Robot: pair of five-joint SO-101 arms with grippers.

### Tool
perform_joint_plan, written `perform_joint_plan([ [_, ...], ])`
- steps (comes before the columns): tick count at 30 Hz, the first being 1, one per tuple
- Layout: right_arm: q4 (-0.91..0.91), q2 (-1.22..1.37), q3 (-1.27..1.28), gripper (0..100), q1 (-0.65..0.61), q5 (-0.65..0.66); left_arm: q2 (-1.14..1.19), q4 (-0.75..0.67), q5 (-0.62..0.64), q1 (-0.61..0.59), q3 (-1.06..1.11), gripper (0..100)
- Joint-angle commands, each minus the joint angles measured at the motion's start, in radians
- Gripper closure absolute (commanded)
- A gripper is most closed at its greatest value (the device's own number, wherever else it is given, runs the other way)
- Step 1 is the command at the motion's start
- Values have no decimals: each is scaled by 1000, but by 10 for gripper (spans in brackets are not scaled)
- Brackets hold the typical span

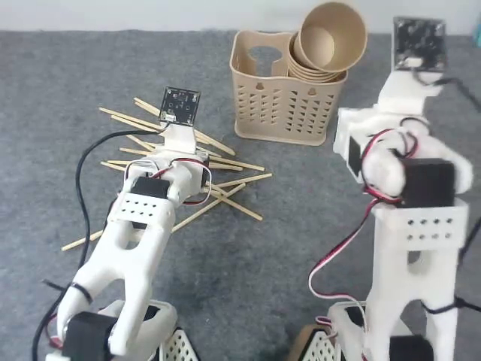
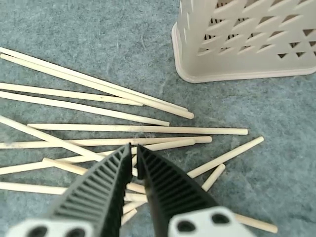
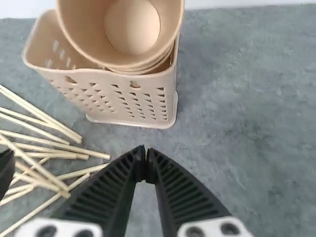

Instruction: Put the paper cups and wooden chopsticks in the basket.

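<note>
Now my left claw (image 2: 134,149) hangs pinched nearly shut, gripping nothing, just above the scattered wooden chopsticks (image 2: 138,129), which lie on the grey mat (image 2: 74,29) left of and nearer than the basket (image 3: 128,98). My right claw (image 3: 145,152) is closed too and empty, on the basket's near side. The paper cups (image 3: 131,24) sit nested and tilted in its right end.

Left arm (image 1: 143,226) is stretched forward and angled down; left gripper (image 2: 134,148) is pointed downward, fingers (image 2: 103,185) pressed together, nothing held. Right arm (image 1: 413,218) is stretched forward and raised; right gripper (image 3: 145,149) is likewise closed, empty.
</note>
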Motion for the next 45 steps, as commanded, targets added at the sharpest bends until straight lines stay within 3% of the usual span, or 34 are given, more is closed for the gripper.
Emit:
perform_joint_plan([
  [1,-199,-71,138,991,-10,-9,-44,-25,-11,2,-13,987],
  [15,-653,54,230,991,-7,-12,-44,-25,-11,2,-15,987],
  [24,-846,91,229,991,-10,-6,-44,-25,-11,2,-15,987],
  [35,-743,84,140,991,-12,-12,-44,-25,-12,2,-15,987],
  [42,-510,-48,74,991,-64,-6,-46,-23,-12,-5,-19,987],
  [45,-367,-136,74,990,-116,-2,-46,5,-6,-61,-54,986],
])
